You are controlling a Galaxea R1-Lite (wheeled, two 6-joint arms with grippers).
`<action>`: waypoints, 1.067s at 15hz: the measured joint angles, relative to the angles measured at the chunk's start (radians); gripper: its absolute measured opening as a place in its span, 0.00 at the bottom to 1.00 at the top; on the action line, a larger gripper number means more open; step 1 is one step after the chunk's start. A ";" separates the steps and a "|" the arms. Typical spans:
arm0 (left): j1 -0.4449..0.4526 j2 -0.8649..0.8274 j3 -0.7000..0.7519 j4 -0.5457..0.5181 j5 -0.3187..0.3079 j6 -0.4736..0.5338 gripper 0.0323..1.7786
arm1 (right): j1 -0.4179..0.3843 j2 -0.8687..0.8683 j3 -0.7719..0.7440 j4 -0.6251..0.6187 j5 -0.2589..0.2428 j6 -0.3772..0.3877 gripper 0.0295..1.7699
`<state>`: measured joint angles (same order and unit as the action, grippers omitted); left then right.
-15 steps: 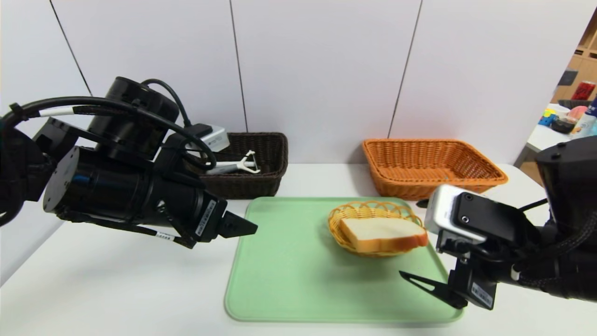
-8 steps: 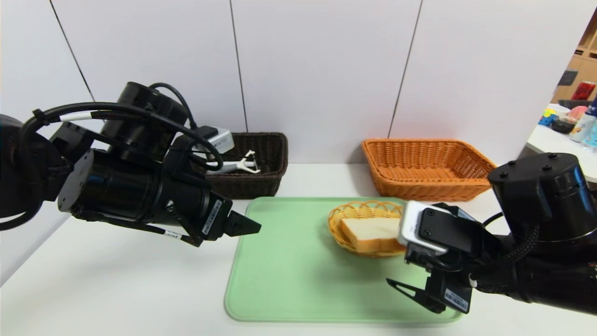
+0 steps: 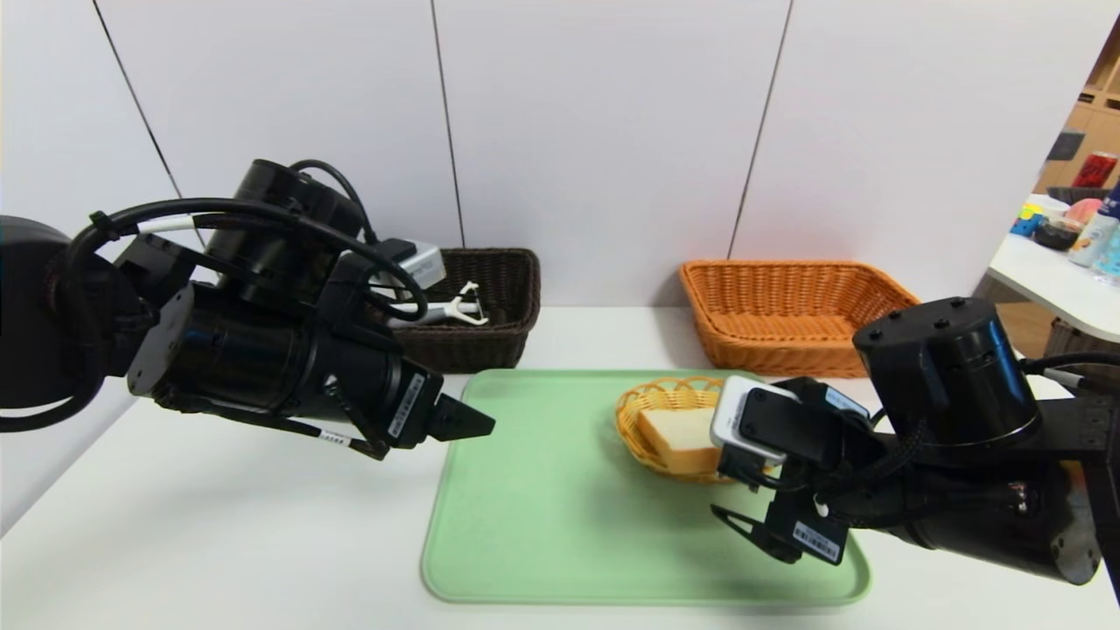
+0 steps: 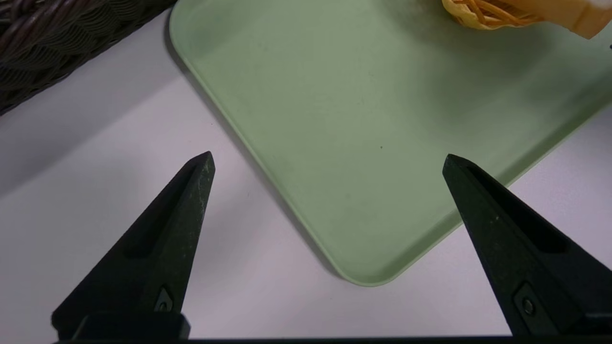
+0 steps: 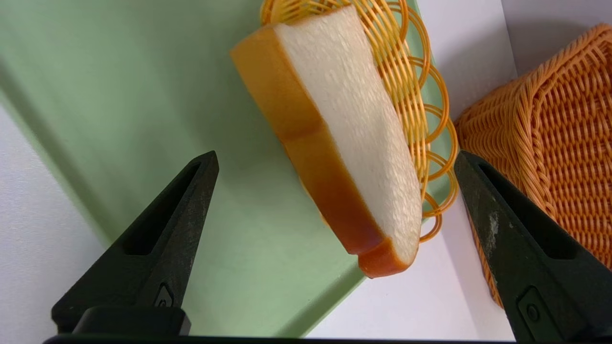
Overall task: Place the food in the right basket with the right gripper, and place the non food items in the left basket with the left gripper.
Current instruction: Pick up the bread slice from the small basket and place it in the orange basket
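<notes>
The food, a thick bread slice (image 3: 678, 437) with an orange-brown crust, lies across a small oval yellow basket (image 3: 662, 404) on the green tray (image 3: 542, 507). My right gripper (image 3: 744, 525) hovers open just in front of the slice's right end. In the right wrist view the bread (image 5: 344, 143) sits between the spread fingers without touching them. My left gripper (image 3: 472, 424) hangs open and empty over the tray's left edge. A white peeler (image 3: 446, 308) lies in the dark brown left basket (image 3: 503, 302). The orange-tan right basket (image 3: 787, 306) stands behind the tray.
In the left wrist view the tray's corner (image 4: 358, 95) lies below the open left gripper (image 4: 329, 158), with the dark basket (image 4: 48, 43) off to one side. White wall panels stand close behind both baskets. A side table with clutter (image 3: 1076, 236) is at far right.
My right arm has swung left and forward, so its wrist now covers the bread's right end. The left arm has drifted slightly right. Both grippers stay open.
</notes>
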<state>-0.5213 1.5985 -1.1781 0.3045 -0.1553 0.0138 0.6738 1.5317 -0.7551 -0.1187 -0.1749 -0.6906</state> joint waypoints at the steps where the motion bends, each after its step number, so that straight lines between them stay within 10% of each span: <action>1: 0.000 0.003 0.001 -0.008 0.000 0.000 0.95 | -0.001 0.007 -0.001 -0.005 -0.004 0.000 0.96; 16: 0.000 0.024 0.000 -0.025 -0.001 0.001 0.95 | -0.047 0.028 -0.019 -0.057 -0.043 0.003 0.96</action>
<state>-0.5213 1.6226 -1.1781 0.2794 -0.1568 0.0153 0.6268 1.5600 -0.7736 -0.1755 -0.2174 -0.6874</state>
